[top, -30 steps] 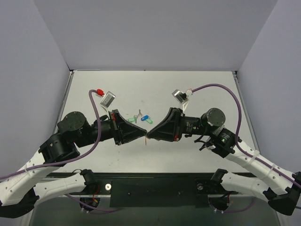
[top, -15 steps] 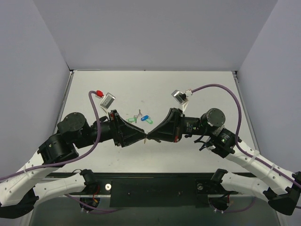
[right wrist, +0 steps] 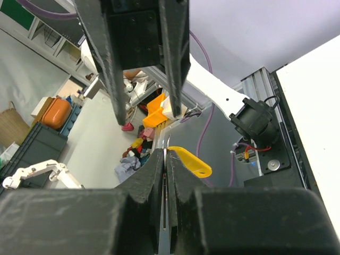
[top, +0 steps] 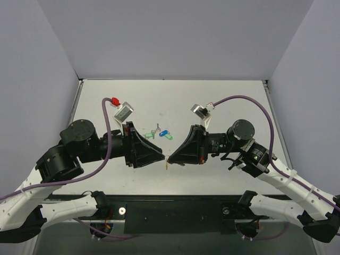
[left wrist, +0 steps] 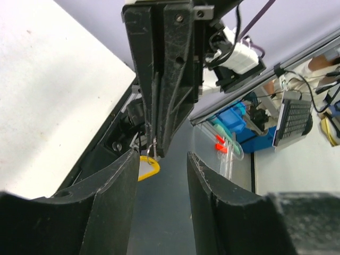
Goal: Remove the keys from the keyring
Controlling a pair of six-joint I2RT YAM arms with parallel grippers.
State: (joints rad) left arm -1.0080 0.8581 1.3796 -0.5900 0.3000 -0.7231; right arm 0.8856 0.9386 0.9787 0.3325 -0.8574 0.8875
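Since the earlier frame the left hand opens and stays close to the right hand; its jaws stand about half apart, holding nothing. The right hand is pinched fully closed on the keyring, yellow tag hanging just beneath its fingertips, between both hands, above the tabletop

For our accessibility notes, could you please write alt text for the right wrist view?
The right pincer, shut, grips the keyring at its tip, with the yellow tag jutting out to the right. Facing it from above, the left pincer hangs open with nothing between its fingers; no key can be made out.
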